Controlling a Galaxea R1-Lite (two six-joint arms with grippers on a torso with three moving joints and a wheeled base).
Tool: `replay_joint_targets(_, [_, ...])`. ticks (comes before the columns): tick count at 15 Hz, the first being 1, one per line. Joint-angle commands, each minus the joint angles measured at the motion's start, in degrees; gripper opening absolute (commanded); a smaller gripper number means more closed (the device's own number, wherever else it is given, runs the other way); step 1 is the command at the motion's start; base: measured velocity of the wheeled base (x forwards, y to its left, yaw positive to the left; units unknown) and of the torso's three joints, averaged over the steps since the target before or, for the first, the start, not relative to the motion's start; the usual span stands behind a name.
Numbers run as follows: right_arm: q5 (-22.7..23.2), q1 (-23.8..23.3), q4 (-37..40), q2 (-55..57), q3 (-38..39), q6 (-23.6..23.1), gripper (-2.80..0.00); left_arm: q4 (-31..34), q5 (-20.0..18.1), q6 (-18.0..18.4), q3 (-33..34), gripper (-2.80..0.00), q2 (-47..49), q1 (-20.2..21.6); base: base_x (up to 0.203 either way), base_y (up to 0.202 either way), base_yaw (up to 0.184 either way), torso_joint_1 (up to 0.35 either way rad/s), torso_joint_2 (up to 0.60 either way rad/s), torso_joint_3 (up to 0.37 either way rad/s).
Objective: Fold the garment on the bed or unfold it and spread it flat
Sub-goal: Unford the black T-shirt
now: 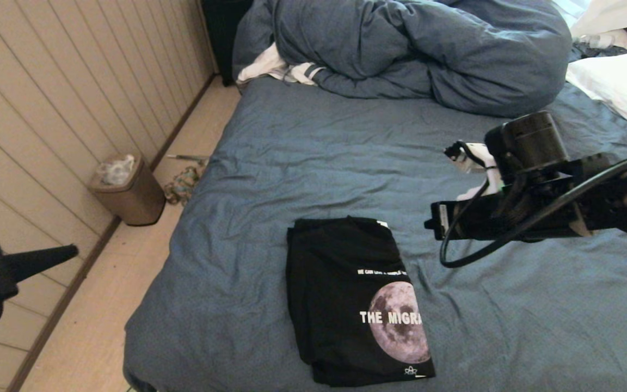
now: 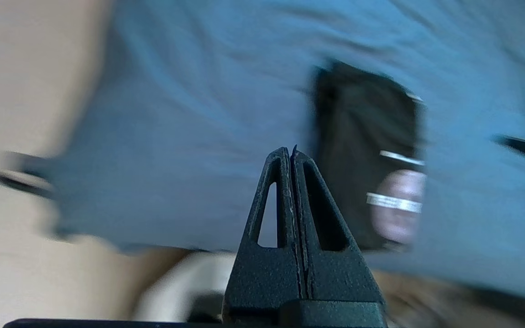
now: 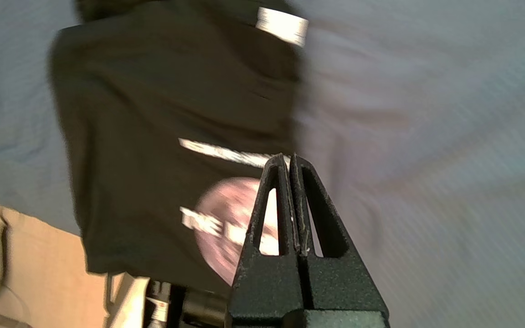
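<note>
The garment (image 1: 340, 294) is a black T-shirt folded into a neat rectangle near the front edge of the bed (image 1: 319, 152), with a moon print and white lettering facing up. My right gripper (image 1: 436, 220) hovers above the sheet just right of the shirt's far corner, pointing left, shut and empty. In the right wrist view the shut gripper (image 3: 288, 157) stands over the garment (image 3: 153, 136) and the bed (image 3: 426, 136). My left gripper (image 1: 74, 251) hangs over the floor, off the bed's left side, shut on nothing. The left wrist view shows that gripper (image 2: 291, 152), the garment (image 2: 358, 155) and the bed (image 2: 176, 114).
A bunched blue-grey duvet (image 1: 417, 49) fills the far end of the bed, with a white-and-striped cloth (image 1: 270, 68) beside it. A white pillow (image 1: 618, 87) lies at the far right. A brown waste bin (image 1: 128, 190) stands on the floor by the panelled wall.
</note>
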Motion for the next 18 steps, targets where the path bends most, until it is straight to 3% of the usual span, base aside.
replay_joint_targets(1, [-0.6, 4.0, 0.2, 5.7, -4.7, -0.4, -2.8, -0.1, -4.2, -2.5, -4.6, -2.8, 12.5, -0.2, 0.0, 0.0, 0.0, 0.0, 0.0, 0.0])
replay_joint_targets(4, [-1.1, 9.6, 1.8, 12.8, -13.1, -1.0, -2.8, -2.2, -8.5, -7.4, -9.7, -2.8, 19.9, -1.7, 0.0, 0.0, 0.0, 0.0, 0.0, 0.0])
replay_joint_targets(8, [-1.4, 16.9, 3.1, 21.1, -20.7, -1.8, -2.8, -7.6, -11.5, -7.2, -7.0, -2.8, 23.0, -2.1, 0.0, 0.0, 0.0, 0.0, 0.0, 0.0])
replay_joint_targets(11, [-2.2, 18.5, 3.2, 25.0, -25.1, -2.2, -2.8, -8.6, -11.1, -7.5, -6.7, -2.8, 26.3, -2.0, 0.0, 0.0, 0.0, 0.0, 0.0, 0.0])
replay_joint_targets(14, [-6.4, 18.9, 3.3, 28.7, -27.6, -3.5, -2.8, -9.4, -11.1, -7.3, -5.6, -2.8, 26.4, -2.0, 0.0, 0.0, 0.0, 0.0, 0.0, 0.0])
replay_joint_targets(15, [-7.0, 19.2, 3.3, 29.5, -28.2, -4.7, 0.0, -10.2, -11.2, -7.3, -4.9, -2.8, 26.5, -2.0, 0.0, 0.0, 0.0, 0.0, 0.0, 0.0])
replay_joint_targets(18, [-7.3, 20.0, 2.8, 32.2, -30.5, -5.4, 0.0, -13.2, -11.4, -7.3, -2.5, -2.8, 26.5, -2.0, 0.0, 0.0, 0.0, 0.0, 0.0, 0.0])
